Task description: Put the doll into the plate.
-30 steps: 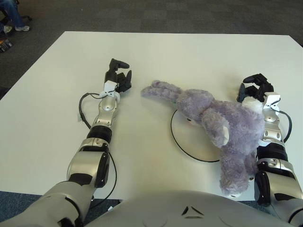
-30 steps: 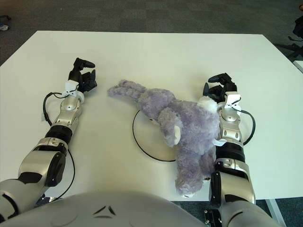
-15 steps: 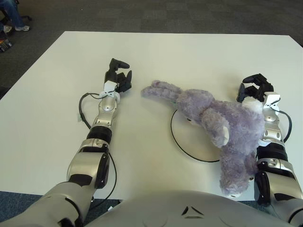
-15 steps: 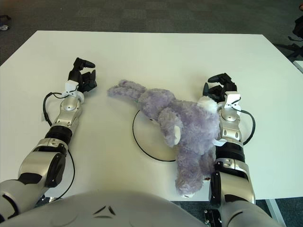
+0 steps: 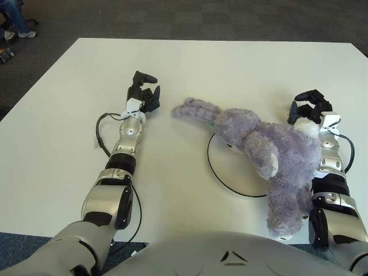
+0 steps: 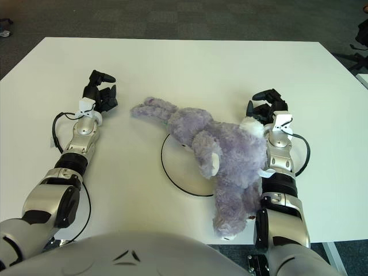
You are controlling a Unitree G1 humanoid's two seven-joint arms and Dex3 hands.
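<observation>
A purple plush doll [image 5: 261, 149] lies stretched across the white plate [image 5: 230, 172], which has a thin black rim. Its long ears [image 5: 192, 110] reach off the plate to the upper left, and its legs [image 5: 284, 215] hang past the plate toward the table's near edge. My right hand [image 5: 309, 107] shows just right of the doll's white tail, fingers curled and holding nothing. My left hand [image 5: 144, 92] sits left of the doll's ears, apart from them, fingers curled on nothing.
The white table [image 5: 201, 63] spreads far beyond both hands. A black cable [image 5: 102, 135] loops beside my left forearm. Dark carpet surrounds the table, and a person's legs [image 5: 14, 20] show at the far left corner.
</observation>
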